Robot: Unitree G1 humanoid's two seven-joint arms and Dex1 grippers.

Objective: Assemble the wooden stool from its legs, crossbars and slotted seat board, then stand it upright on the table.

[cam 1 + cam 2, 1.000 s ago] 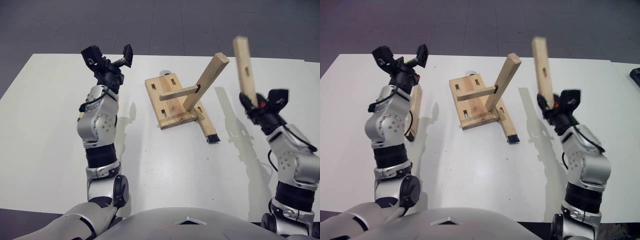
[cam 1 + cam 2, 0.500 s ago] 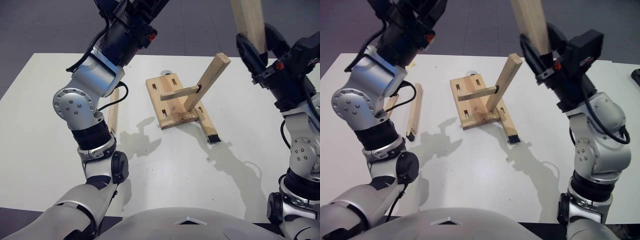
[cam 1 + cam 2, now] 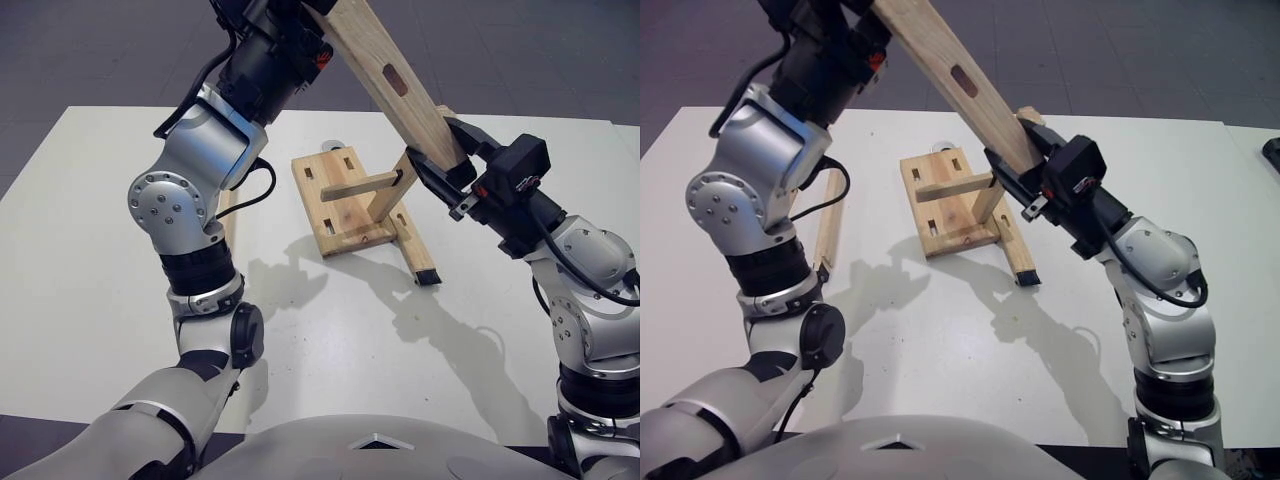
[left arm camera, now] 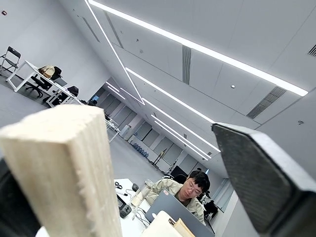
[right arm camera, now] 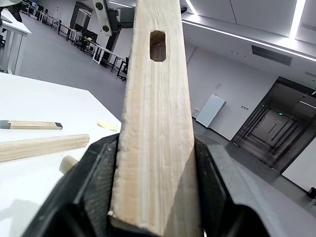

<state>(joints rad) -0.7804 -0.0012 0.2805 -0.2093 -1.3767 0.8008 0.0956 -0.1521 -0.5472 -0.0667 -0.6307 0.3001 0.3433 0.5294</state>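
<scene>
We judge the step as fitting another leg: the right gripper (image 3: 450, 158) is clamped on the lower end of the slotted leg (image 3: 395, 85), which is held slanting in the air above the seat board (image 3: 335, 215). The left gripper (image 4: 128, 168) sits at the leg's upper end with its fingers apart, a gap showing beside the wood. The seat board lies on the table (image 3: 80, 250) with one standing leg (image 3: 390, 195) and a crossbar (image 3: 355, 185) already in it, so next the left probably has to close and the leg end be steered into a free slot. We read no brand, label or writing.
</scene>
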